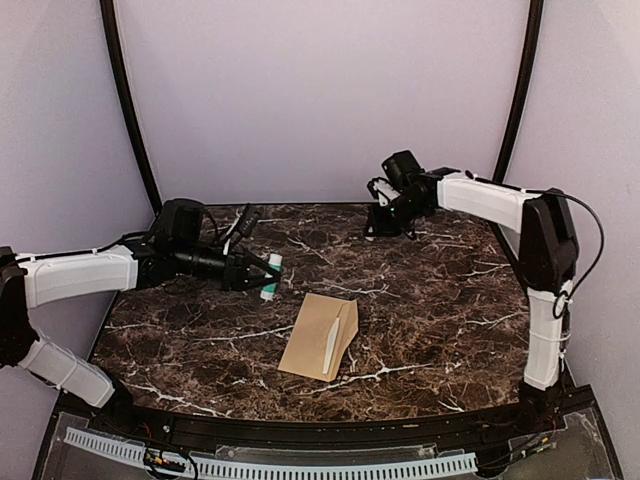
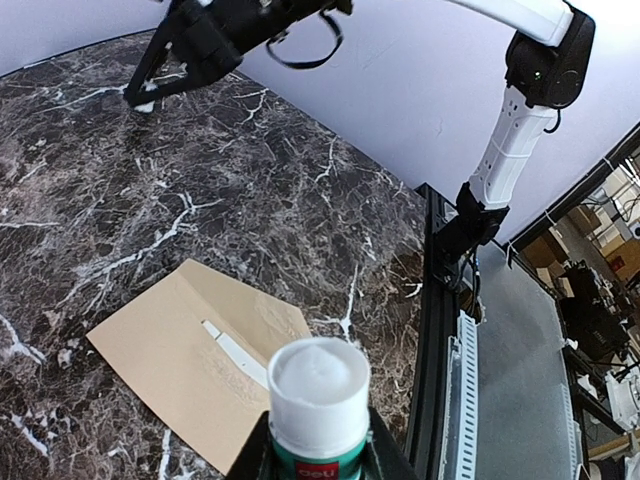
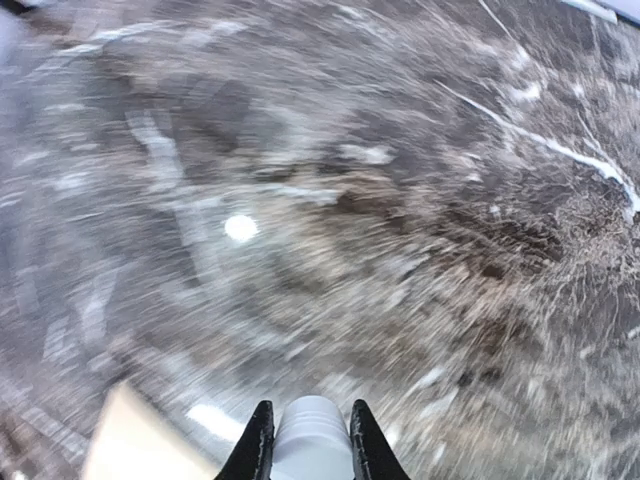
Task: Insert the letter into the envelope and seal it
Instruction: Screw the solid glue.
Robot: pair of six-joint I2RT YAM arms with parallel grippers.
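Note:
The brown envelope [image 1: 318,335] lies flat mid-table, also in the left wrist view [image 2: 175,355]. A narrow pale strip [image 2: 235,352] shows along its fold; I cannot tell whether it is the letter, which is otherwise hidden. My left gripper [image 1: 262,270] hovers left of and beyond the envelope, shut on a green-and-white glue stick [image 2: 320,395] with its white tip bare. My right gripper [image 1: 373,232] hangs over the far middle of the table, shut on a small white cap [image 3: 311,435]. The right wrist view is motion-blurred.
The dark marble table [image 1: 440,300] carries nothing else. Its near edge has a black rail with a white cable duct [image 1: 300,465]. Purple walls close in the back and sides. The right arm's upright link [image 1: 548,300] stands at the table's right edge.

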